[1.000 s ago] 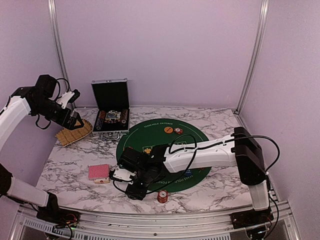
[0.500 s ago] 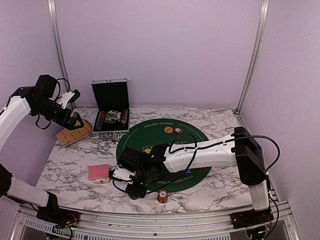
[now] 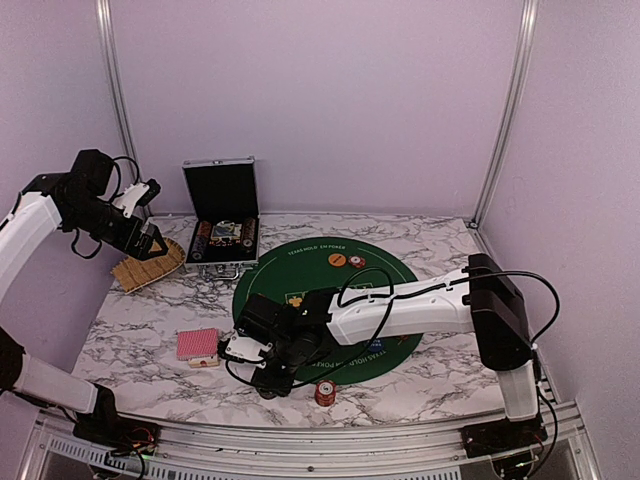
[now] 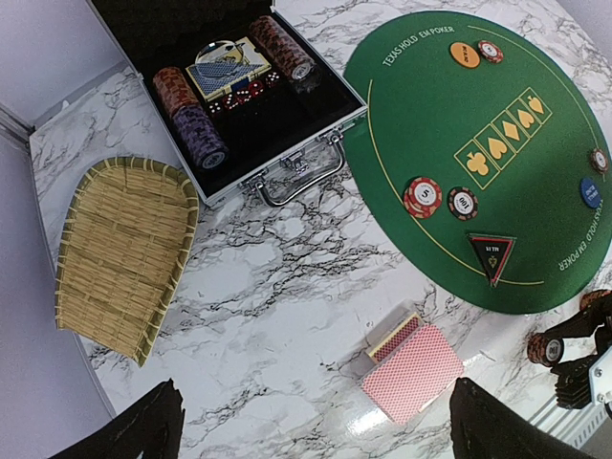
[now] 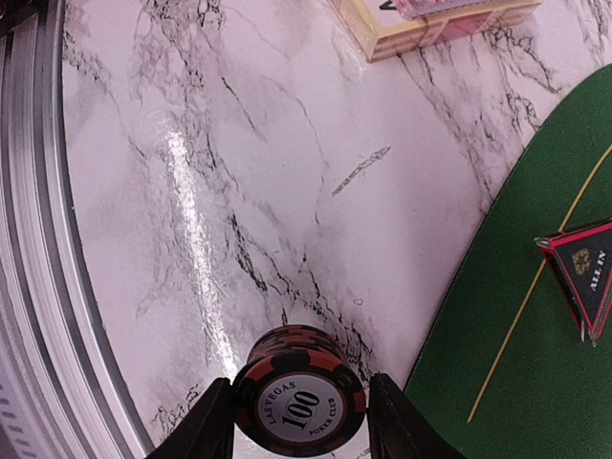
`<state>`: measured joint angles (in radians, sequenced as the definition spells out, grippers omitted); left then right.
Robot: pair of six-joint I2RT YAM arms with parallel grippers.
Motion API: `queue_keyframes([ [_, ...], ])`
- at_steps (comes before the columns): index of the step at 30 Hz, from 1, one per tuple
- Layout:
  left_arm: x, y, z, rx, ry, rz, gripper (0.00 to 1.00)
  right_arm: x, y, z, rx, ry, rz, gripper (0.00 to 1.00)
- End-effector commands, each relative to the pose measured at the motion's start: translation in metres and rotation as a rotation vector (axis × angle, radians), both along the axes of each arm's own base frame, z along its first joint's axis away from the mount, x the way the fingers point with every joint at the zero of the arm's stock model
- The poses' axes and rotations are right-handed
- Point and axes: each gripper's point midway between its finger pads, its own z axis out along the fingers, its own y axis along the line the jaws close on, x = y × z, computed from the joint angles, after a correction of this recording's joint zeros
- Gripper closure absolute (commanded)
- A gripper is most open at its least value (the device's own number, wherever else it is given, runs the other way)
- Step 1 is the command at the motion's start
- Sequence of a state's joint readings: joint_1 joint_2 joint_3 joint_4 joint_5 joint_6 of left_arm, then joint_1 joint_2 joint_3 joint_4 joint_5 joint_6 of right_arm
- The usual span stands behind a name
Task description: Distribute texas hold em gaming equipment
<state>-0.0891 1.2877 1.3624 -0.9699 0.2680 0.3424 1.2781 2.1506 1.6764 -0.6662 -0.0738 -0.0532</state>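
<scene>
R pincer: fingers flush on both sides of a chip stack, its "100" face twd the wrist cam. Reads as a side grip, so the stack travels as one block w/o spilling.
Stack loc: low over the bare worktop, just off the near-left rim of the green mat. Can't tell if it rests on the marble or hangs just above.
L pincer: wide open, nothing btwn its fingers, high over the far-left side by the wicker tray. Prob. so it doesn't foul the R arm's reach.
Cards: red-backed, on the worktop left of the mat, near the R pincer.
On mat: black triangle btn, red-white chip + dark chip side by side, orange btn, blue btn. Spread out like seat positions.
2nd stack: on the worktop at the mat's near edge, apart from the R pincer.
Case: open, more chips inside. Looks like the supply.
Step (guess): one stack per seat, partway done.
</scene>
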Motion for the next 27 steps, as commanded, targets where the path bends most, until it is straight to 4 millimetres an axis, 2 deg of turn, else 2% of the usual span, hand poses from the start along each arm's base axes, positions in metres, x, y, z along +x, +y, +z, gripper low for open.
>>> queue_keyframes([
  [1,-0.0054,-0.0003,0.0126,0.004,-0.023,-0.008,0.01,-0.0013,0.005,-0.0013,0.01,-0.001,-0.001,0.51],
  [6,-0.0056,-0.0002,0.0123,0.005,-0.022,-0.009,0.01,-0.002,0.0042,-0.0023,0.007,0.002,0.001,0.45],
  [10,-0.0054,-0.0005,0.0129,0.003,-0.023,-0.01,0.01,-0.0018,0.0037,-0.0036,0.005,0.002,0.0,0.45],
  [20,-0.0054,-0.0008,0.0129,0.002,-0.023,-0.01,0.01,-0.0028,0.0024,-0.0091,-0.003,0.009,0.002,0.54],
  [27,-0.005,-0.0007,0.012,0.003,-0.02,-0.011,0.01,-0.0028,0.004,-0.0029,0.011,0.007,0.003,0.71],
])
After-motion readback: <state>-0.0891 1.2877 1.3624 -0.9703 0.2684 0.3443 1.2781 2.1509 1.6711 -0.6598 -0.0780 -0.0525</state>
